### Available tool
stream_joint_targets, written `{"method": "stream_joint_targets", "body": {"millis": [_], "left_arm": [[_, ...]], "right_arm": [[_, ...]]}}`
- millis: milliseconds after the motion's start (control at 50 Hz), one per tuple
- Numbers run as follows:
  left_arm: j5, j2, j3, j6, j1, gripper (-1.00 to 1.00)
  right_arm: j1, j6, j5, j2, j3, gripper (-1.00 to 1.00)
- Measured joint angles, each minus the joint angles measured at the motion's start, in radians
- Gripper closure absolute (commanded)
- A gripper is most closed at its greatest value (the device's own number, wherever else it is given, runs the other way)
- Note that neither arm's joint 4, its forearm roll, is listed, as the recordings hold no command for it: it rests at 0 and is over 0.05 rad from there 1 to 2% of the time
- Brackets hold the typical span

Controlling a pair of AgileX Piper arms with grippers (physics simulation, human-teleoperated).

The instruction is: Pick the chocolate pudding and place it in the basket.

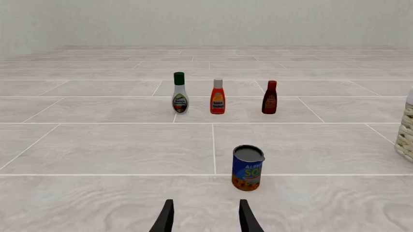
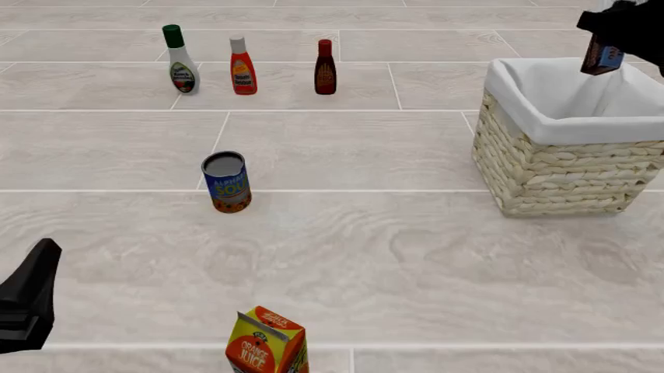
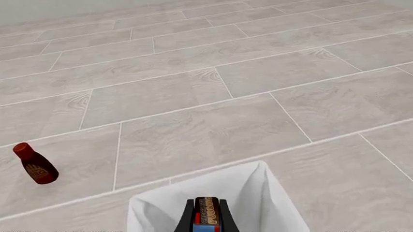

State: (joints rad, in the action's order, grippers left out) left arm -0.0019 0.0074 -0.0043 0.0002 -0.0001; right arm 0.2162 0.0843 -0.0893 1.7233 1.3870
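My right gripper is shut on the chocolate pudding, a small dark brown box with red lettering, and holds it in the air above the far right part of the basket. In the right wrist view the pudding sits between the fingers over the basket's white cloth lining. The basket's edge also shows in the left wrist view. My left gripper is open and empty, low at the near left of the table, short of the soup can.
A blue-labelled soup can stands mid-left. Three bottles stand in a far row: white dressing, red ketchup, dark sauce. An orange juice carton stands at the near edge.
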Motion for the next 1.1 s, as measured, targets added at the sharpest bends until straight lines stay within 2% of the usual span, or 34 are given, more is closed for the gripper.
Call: {"method": "stream_joint_targets", "body": {"millis": [1100], "left_arm": [[0.0,0.0,0.0,0.0,0.0,-1.0]], "right_arm": [[0.004,0.0,-0.003,0.032,-0.027,1.0]]}}
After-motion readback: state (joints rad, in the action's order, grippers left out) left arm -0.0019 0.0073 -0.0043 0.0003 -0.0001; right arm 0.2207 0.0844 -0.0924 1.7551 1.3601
